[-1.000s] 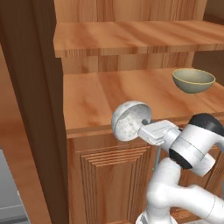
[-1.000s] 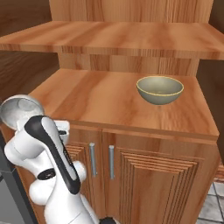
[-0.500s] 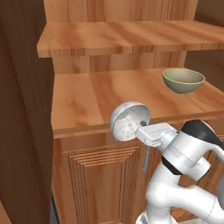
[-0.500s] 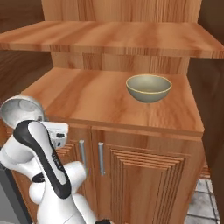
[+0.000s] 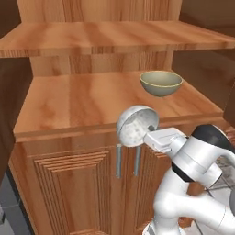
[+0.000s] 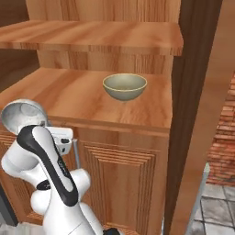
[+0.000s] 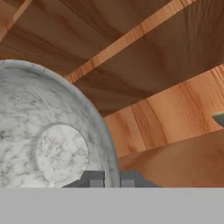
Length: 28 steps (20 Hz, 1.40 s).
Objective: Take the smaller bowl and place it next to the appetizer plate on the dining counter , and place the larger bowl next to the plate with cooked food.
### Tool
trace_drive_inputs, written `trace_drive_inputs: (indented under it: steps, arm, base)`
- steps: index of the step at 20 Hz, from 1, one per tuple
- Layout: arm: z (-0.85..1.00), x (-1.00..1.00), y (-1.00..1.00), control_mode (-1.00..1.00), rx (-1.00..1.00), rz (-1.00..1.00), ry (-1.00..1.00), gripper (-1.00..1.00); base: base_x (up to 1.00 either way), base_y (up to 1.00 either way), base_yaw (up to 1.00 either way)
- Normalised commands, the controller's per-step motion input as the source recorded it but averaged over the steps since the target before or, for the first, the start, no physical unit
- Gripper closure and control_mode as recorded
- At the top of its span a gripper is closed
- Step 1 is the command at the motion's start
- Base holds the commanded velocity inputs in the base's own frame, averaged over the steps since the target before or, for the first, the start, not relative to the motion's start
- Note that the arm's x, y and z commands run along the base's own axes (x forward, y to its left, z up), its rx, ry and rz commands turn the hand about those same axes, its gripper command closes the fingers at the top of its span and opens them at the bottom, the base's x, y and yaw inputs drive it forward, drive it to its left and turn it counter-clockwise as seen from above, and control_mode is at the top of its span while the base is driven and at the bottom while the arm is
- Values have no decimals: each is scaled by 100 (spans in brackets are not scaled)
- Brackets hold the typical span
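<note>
Gripper [image 5: 148,133] clenched on smaller bowl [image 5: 136,126] at its rim, tipped sideways near cabinet [image 5: 69,110] front for carrying; larger bowl [image 5: 161,83] waiting on cabinet top

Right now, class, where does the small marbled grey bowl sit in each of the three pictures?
Left base view: smaller bowl at centre, tilted, in front of the wooden cabinet's edge.
Right base view: far left, above the white arm.
Hand view: lower left, rim between the fingertips.
Shared landmark: the larger bowl on the cabinet top.

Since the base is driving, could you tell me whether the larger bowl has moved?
No. The larger bowl sits at the same spot on the cabinet top; the camera shifted.
</note>
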Motion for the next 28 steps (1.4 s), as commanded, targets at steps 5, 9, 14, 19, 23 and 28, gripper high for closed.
trace_drive_inputs:
  steps: [5, 9, 14, 19, 23, 28]
  arm:
    - [0, 0, 0, 100, 0, 0, 0, 100]
    - [0, 0, 0, 100, 0, 0, 0, 100]
    - [0, 0, 0, 100, 0, 0, 0, 100]
    - [0, 0, 0, 100, 0, 0, 0, 100]
    - [0, 0, 0, 100, 0, 0, 0, 100]
    - [0, 0, 0, 100, 0, 0, 0, 100]
  base:
    - [0, 0, 47]
    - [-6, 0, 58]
    - [-9, 0, 63]
    - [-17, 0, 70]
    - [-18, 0, 74]
    - [-28, 0, 76]
